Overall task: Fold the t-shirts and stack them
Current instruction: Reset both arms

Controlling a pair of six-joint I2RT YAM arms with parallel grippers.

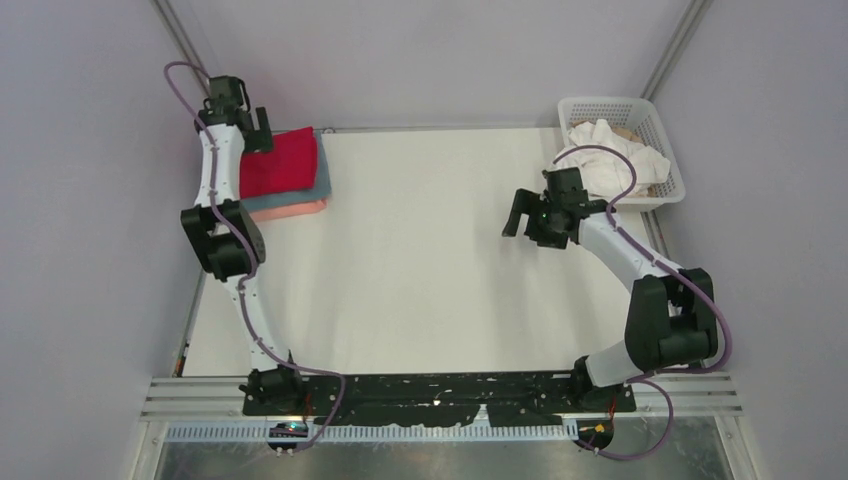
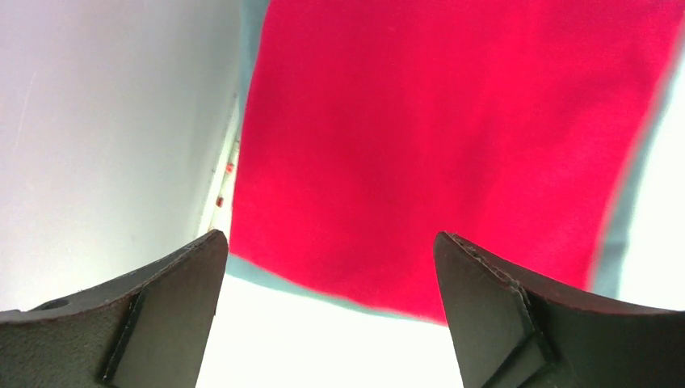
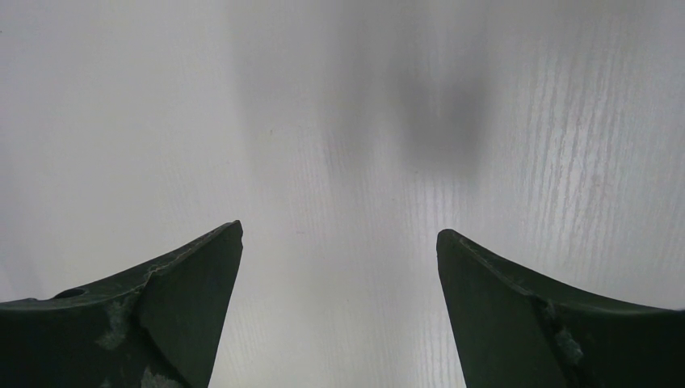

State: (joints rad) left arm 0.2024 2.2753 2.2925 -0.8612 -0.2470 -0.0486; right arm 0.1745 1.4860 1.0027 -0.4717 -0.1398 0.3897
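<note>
At the far left corner of the desk (image 1: 430,260) lies a folded stack: red t-shirt (image 1: 285,160) on top, blue-grey t-shirt (image 1: 324,182) beneath, salmon pink t-shirt (image 1: 298,210) lowest, each lower layer showing as a thin margin. The stack reads almost square from above, turned slightly off the desk's edges; no long axis can be given firmly. The left arm runs along the left edge, elbow bent, and the left gripper (image 2: 331,242) hangs over the stack's far left part, jaws spread wide and holding nothing. The right gripper (image 3: 339,234) faces bare desk, jaws wide and empty, elbow folded at the right edge. White t-shirts (image 1: 610,150) lie crumpled in the lattice basket (image 1: 668,140) at the far right.
</note>
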